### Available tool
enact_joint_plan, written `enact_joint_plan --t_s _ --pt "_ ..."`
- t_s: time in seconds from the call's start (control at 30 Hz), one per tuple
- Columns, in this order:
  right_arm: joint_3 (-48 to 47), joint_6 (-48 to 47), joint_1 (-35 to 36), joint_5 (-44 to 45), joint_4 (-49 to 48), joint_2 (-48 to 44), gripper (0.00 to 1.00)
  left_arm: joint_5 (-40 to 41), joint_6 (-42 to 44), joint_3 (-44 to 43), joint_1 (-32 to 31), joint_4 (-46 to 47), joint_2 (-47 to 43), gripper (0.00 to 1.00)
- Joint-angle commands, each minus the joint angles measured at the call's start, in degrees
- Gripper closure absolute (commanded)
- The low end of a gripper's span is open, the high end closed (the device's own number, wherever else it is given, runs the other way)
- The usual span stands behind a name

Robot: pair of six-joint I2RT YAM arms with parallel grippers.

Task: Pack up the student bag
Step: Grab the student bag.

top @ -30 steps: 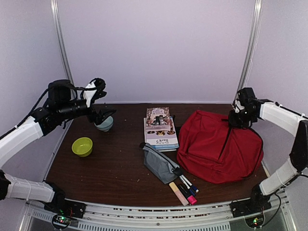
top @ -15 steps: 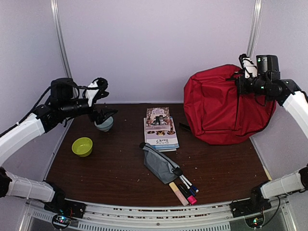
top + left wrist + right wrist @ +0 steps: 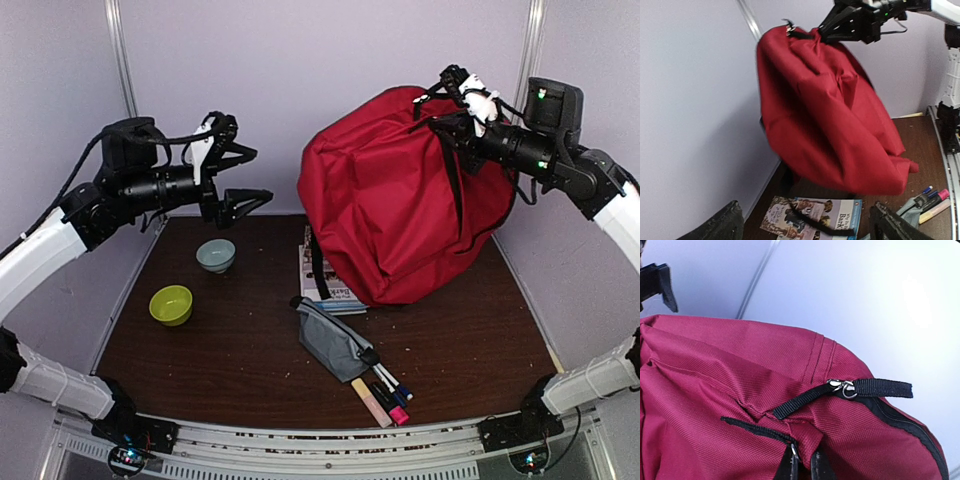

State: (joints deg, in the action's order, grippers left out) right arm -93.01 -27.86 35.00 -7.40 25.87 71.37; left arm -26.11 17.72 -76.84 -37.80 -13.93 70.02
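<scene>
Two arms are up, the right gripper clenched on the top fabric of the student bag, which hangs above the books, so the splayed-open left gripper should, I reckon, close in slowly to steady it.

The right arm is raised high, and the right gripper pinches the top of the student bag. The left arm stretches level toward the bag, with the left gripper spread wide and well apart from it.
</scene>
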Motion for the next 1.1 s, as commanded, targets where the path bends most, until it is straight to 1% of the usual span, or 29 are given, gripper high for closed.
enact_joint_plan --t_s 0.0,0.1,0.17,0.2,0.3,0.33,0.4,0.53,0.73,0.8,0.83,0.87,0.93,0.97,1.0,1.03,1.07 --pt "-2.08 -10.54 6.37 -4.98 -8.44 2.44 1.00 -2.30 -2.44 -6.11 -2.04 -1.95 1.41 0.10" --pt "-2.23 -12.60 10.22 -5.20 -9.25 4.61 1.00 -0.57 -6.27 -11.55 -2.05 -6.07 2.96 0.06" --pt "-1.40 -13.85 12.22 -5.61 -10.65 5.56 1.00 -1.80 -7.57 -14.92 -2.06 -10.70 4.71 0.02" --pt "-0.54 -14.58 13.03 -6.03 -11.52 5.80 1.00 -2.71 -8.41 -15.59 -2.02 -11.25 5.19 0.02" --pt "1.98 -17.02 15.14 -6.37 -14.16 6.44 1.00 -6.53 -12.06 -14.91 -1.37 -10.56 5.58 0.02" --pt "2.07 -17.14 15.68 -6.24 -14.57 6.94 1.00 -7.77 -14.65 -14.73 -1.05 -10.18 5.95 0.02" --pt "1.56 -17.06 16.45 -6.05 -14.81 7.93 1.00 -8.25 -17.85 -14.24 -0.79 -10.09 7.26 0.02" --pt "1.52 -17.47 17.76 -4.91 -16.61 9.35 1.00 -8.81 -19.05 -11.81 -0.74 -9.49 8.77 0.02" --pt "2.94 -17.25 18.94 -4.42 -19.30 9.79 1.00 -4.51 -20.44 -8.55 0.10 -7.81 9.06 0.02" --pt "3.09 -17.26 19.34 -3.86 -19.64 10.17 1.00 -6.02 -21.08 -8.69 0.18 -7.29 10.61 0.03" --pt "3.14 -17.19 19.48 -3.59 -19.85 10.33 1.00 -7.87 -21.39 -8.89 0.18 -6.99 11.41 0.07" --pt "3.26 -17.13 19.55 -3.28 -20.02 10.44 1.00 -9.81 -21.82 -9.06 0.14 -6.40 12.04 0.14" --pt "3.61 -16.70 19.49 -2.11 -20.22 10.41 1.00 -12.89 -22.33 -9.07 0.18 -5.25 12.73 0.45" --pt "3.98 -16.44 19.51 -1.50 -20.31 10.26 1.00 -13.97 -22.28 -8.85 0.12 -4.59 12.66 0.66" --pt "4.77 -15.81 19.56 -1.05 -20.38 9.92 1.00 -14.17 -21.94 -8.39 0.18 -3.86 12.32 0.89" --pt "5.56 -14.97 19.55 -0.82 -20.61 9.47 1.00 -13.58 -21.72 -7.69 0.18 -2.97 11.79 1.00" --pt "6.48 -14.00 19.57 -0.52 -20.79 8.93 1.00 -13.01 -21.45 -6.80 0.18 -1.82 11.07 1.00"
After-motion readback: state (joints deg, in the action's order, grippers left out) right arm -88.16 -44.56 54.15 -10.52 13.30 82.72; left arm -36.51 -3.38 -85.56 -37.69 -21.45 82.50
